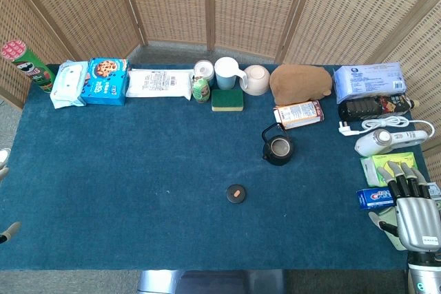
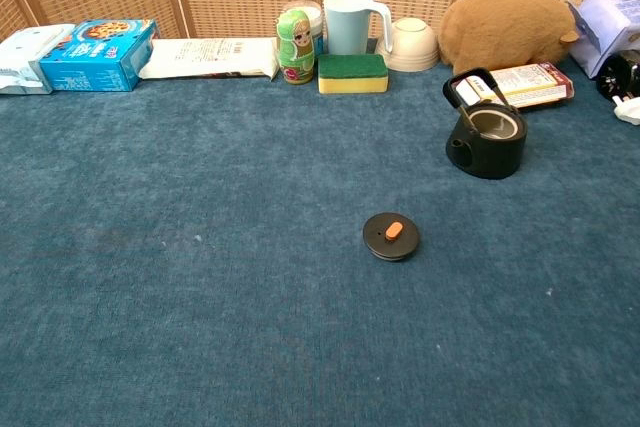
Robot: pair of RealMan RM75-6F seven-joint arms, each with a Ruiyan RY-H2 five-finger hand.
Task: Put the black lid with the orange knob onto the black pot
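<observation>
The black lid (image 1: 236, 193) with the orange knob lies flat on the blue cloth near the table's middle, also seen in the chest view (image 2: 391, 235). The black pot (image 1: 278, 148) stands uncovered behind it and to the right, its handle tipped back (image 2: 487, 137). My right hand (image 1: 413, 204) hovers over the table's right front corner, fingers stretched out and apart, holding nothing, far right of the lid. Only two pale slivers at the left edge (image 1: 7, 231) hint at my left hand; how it is posed is hidden.
A back row holds a crisps can (image 1: 27, 65), a blue cookie box (image 1: 105, 80), a mug (image 1: 226, 72), a sponge (image 1: 227, 99), a bowl (image 1: 255, 79) and a brown plush (image 1: 300, 82). Boxes, a hair dryer and toothpaste (image 1: 375, 197) crowd the right edge by my right hand.
</observation>
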